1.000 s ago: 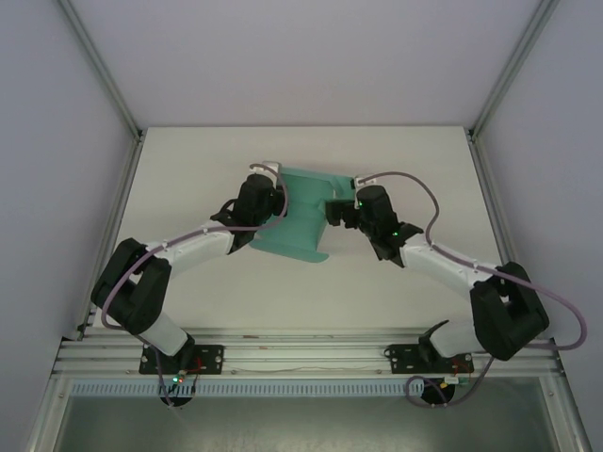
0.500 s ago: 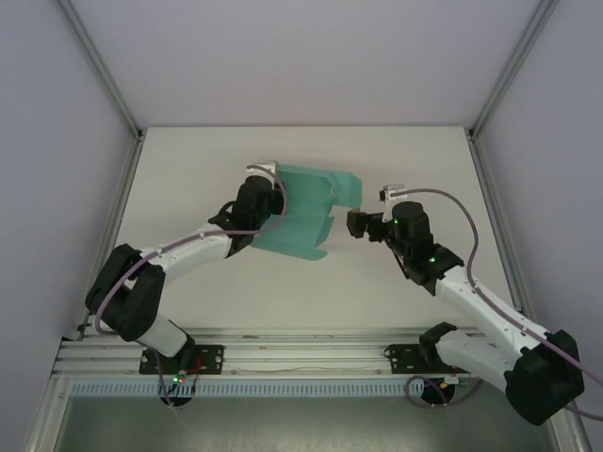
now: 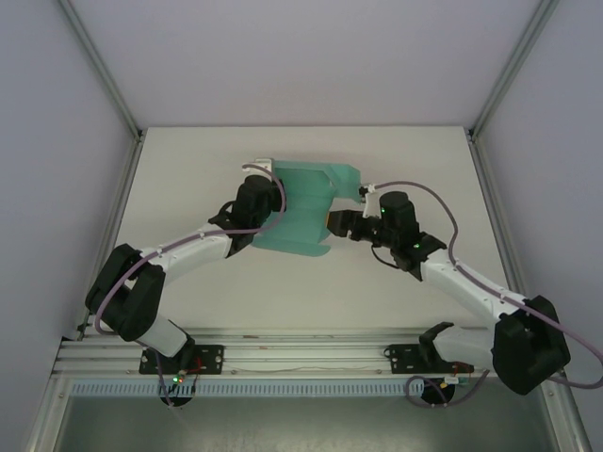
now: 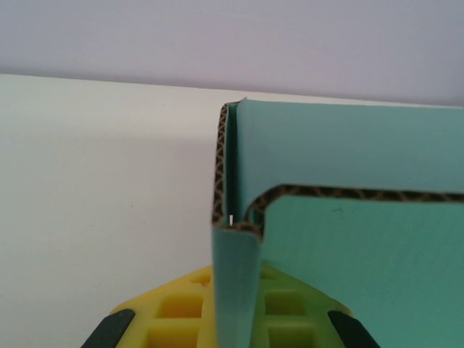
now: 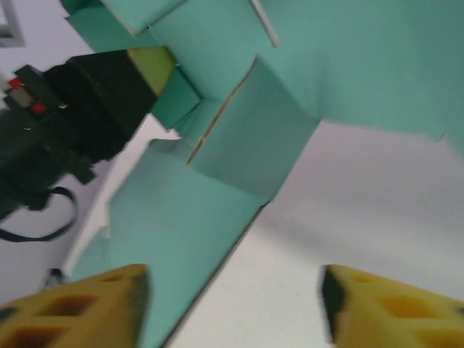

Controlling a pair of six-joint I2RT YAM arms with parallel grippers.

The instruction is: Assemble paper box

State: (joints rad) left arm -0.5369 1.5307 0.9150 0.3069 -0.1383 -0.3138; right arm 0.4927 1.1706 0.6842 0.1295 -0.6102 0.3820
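Two arms reach inward from the near edge of the white table (image 3: 311,292) and meet at the paper box (image 3: 300,215), which sits about the middle of the table. The left gripper (image 3: 271,195) is clamped on the box's left side. From the left wrist, a doubled fold of teal card with its brown corrugated edge showing drops straight down between the yellow pads (image 4: 174,315). Beyond that fold a wall of card stands upright and runs off to the right.

The right gripper (image 3: 334,223) sits at the box's right edge with its jaws apart. In the right wrist view its two yellow fingertips (image 5: 80,304) flank bare table. The edge of a lower teal panel runs in beside the left-hand one, though I cannot tell whether they touch. Farther on in that view a small flap is folded up from the sheet, and the left arm's black gripper head with its yellow tip holds the card behind it. From above, the box's far flaps stand raised while its near panel spreads toward the arms.
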